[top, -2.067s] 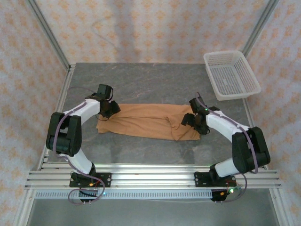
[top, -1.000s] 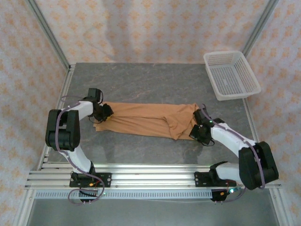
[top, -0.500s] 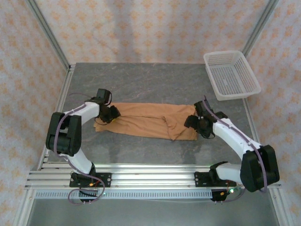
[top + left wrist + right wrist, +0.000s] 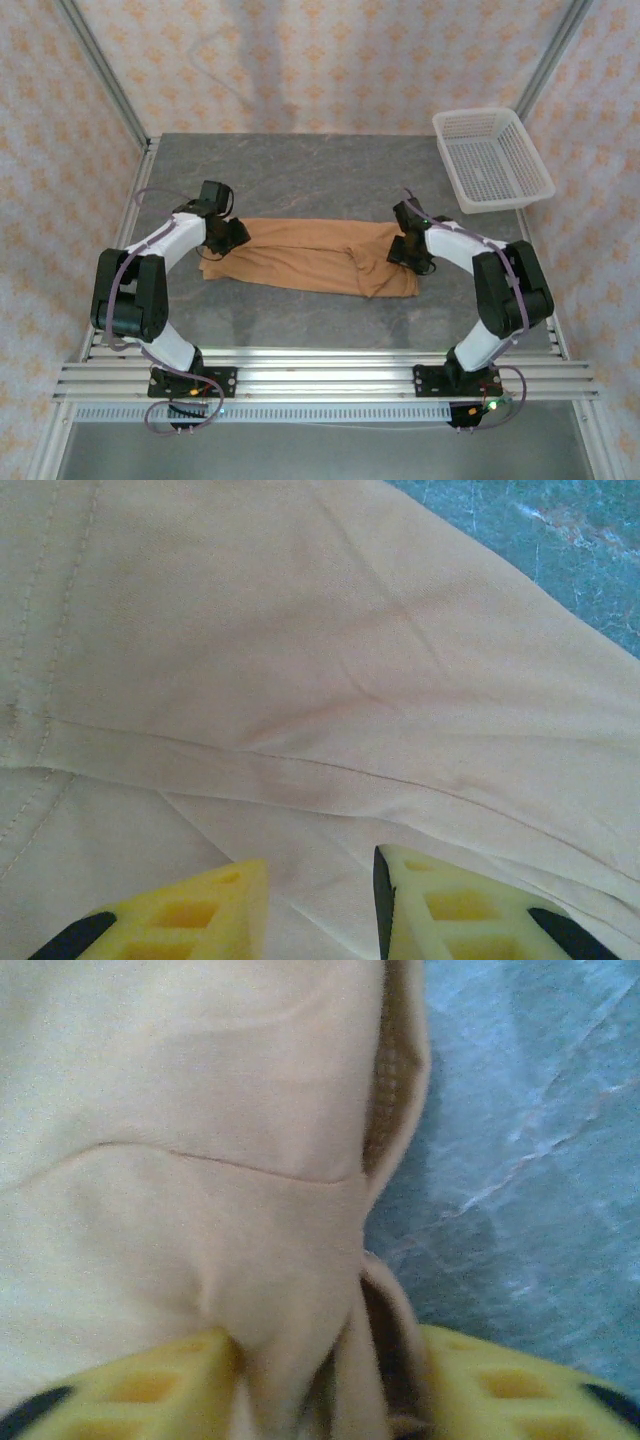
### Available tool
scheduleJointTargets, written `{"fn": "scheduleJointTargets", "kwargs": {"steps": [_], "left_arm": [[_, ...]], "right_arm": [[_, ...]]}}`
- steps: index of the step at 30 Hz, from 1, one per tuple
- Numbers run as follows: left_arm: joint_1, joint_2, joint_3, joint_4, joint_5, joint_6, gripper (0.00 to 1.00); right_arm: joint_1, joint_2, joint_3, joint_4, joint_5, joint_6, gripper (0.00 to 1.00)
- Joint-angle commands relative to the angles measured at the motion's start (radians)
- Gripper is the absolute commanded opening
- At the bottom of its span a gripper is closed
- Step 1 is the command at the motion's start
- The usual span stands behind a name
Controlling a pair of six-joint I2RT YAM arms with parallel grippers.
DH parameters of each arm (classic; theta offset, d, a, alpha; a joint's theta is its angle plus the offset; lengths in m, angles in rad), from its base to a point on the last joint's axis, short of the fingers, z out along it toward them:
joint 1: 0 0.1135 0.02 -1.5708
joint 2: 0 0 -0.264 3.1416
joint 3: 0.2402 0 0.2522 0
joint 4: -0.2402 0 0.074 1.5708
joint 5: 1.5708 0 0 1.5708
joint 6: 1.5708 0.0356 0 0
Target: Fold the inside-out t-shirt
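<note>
The inside-out t-shirt (image 4: pixel 310 255) lies as a long tan band across the middle of the grey table (image 4: pixel 320 170). My left gripper (image 4: pixel 232 238) rests at its left end. In the left wrist view its yellow fingers (image 4: pixel 200 915) stand apart over flat cloth (image 4: pixel 300 680) crossed by a seam, and nothing is pinched between them. My right gripper (image 4: pixel 405 250) is at the shirt's right end. In the right wrist view a raised fold of cloth (image 4: pixel 200 1110) is bunched between the right gripper's (image 4: pixel 330 1380) fingers, next to the bare table (image 4: pixel 520 1160).
A white mesh basket (image 4: pixel 492 160) stands at the back right corner. Patterned walls and metal frame posts enclose the table. Bare grey surface lies behind and in front of the shirt, and a corner of it (image 4: pixel 560 550) shows in the left wrist view.
The right gripper moved from the near right corner of the shirt onto its right end, then closed on a fold. The left gripper shifted slightly at the left end.
</note>
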Motion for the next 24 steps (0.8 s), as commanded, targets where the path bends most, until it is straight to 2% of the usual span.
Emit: {"fn": "scheduleJointTargets", "kwargs": {"steps": [1, 6, 8, 13, 19, 24], "left_arm": [[0.008, -0.009, 0.007, -0.023, -0.019, 0.01, 0.35], [0.008, 0.004, 0.011, -0.021, -0.008, 0.011, 0.34], [0.008, 0.007, 0.012, -0.02, -0.008, 0.012, 0.34], [-0.014, 0.031, -0.011, 0.036, 0.009, -0.015, 0.34], [-0.111, 0.056, -0.083, 0.188, 0.079, -0.148, 0.33], [-0.118, 0.013, -0.022, 0.158, 0.05, -0.159, 0.34]], "right_arm": [[0.026, 0.05, 0.038, 0.023, 0.02, 0.013, 0.35], [0.029, 0.103, 0.05, 0.022, 0.019, 0.021, 0.23], [0.03, 0.096, 0.046, 0.02, 0.026, 0.02, 0.14], [0.002, 0.036, 0.015, -0.007, 0.045, -0.008, 0.05], [-0.085, -0.09, -0.063, -0.055, 0.072, -0.062, 0.0], [-0.128, -0.203, -0.083, -0.106, 0.094, -0.111, 0.0]]}}
